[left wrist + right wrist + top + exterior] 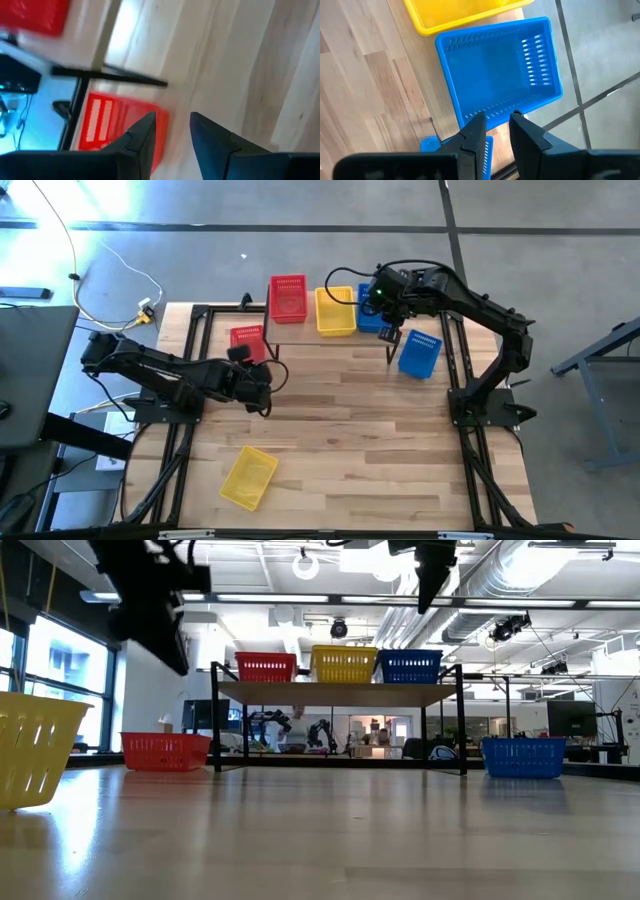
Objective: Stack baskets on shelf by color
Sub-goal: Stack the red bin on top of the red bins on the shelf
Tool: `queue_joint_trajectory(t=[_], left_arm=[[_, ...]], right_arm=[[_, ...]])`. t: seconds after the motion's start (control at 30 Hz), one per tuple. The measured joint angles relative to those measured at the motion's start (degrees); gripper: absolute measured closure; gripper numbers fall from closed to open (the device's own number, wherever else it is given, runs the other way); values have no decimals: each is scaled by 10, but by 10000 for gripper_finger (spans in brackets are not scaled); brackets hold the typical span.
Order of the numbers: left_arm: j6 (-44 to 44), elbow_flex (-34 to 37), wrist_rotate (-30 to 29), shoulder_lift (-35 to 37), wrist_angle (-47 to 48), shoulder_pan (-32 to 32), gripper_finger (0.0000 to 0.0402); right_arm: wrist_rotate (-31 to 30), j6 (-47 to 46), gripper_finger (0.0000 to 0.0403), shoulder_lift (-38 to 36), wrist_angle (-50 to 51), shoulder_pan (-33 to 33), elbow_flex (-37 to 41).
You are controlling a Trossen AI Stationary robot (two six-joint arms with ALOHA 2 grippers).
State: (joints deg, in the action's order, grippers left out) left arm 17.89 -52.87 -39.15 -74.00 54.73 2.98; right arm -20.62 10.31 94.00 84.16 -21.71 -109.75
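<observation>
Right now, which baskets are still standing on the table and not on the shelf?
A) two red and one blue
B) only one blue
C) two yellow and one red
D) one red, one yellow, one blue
D: on the table stand a red basket beside the shelf, a yellow basket near the front edge, and a blue basket on the right side.
</observation>
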Motion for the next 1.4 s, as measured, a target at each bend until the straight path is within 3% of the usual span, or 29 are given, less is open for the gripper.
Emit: queue_joint_trajectory(t=[0.23,0.37,0.53,0.73,0.93,1.17,1.4], left_arm=[[-20,43,66,24,-4,-38,291],[-70,52,74,61,-2,-64,291],[-169,53,186,115,-11,-125,291],[-234,53,216,143,-10,-217,291],[-285,91,300,142,-26,-267,291],[-292,113,256,136,-67,-277,291],[-303,120,263,108,-70,-285,291]], right_arm=[[0,-15,329,0,0,0,0],[0,-15,329,0,0,0,0],[0,-15,329,0,-10,0,0],[0,-14,329,0,-26,0,0],[0,-26,329,0,-26,0,0],[0,-26,329,0,-25,0,0],[0,-29,329,0,-26,0,0]])
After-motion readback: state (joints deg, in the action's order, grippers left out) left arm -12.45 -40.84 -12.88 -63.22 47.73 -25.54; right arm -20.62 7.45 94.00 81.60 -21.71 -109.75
